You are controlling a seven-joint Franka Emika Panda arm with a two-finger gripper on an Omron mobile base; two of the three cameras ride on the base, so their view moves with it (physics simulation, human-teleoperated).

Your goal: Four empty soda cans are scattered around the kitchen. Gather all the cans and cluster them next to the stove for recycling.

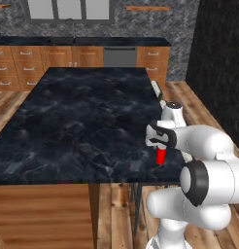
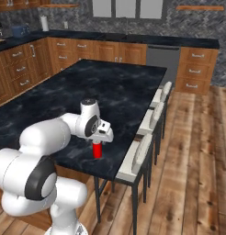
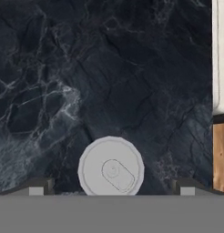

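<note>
A red soda can (image 1: pixel 161 155) stands upright near the right edge of the black marbled island counter (image 1: pixel 77 121), at lower right of the left base view. Its silvery top sits at bottom centre of the hand view. It is not yet gripped, so gathering looks barely begun; no stove is in sight. The gripper (image 3: pixel 111 190) hangs just above it, pointing down, fingers spread wide either side.

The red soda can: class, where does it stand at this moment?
The red soda can stands upright on the black island counter near its stool-side edge, directly beneath the open gripper, its silvery top between the fingertips in the hand view.
</note>
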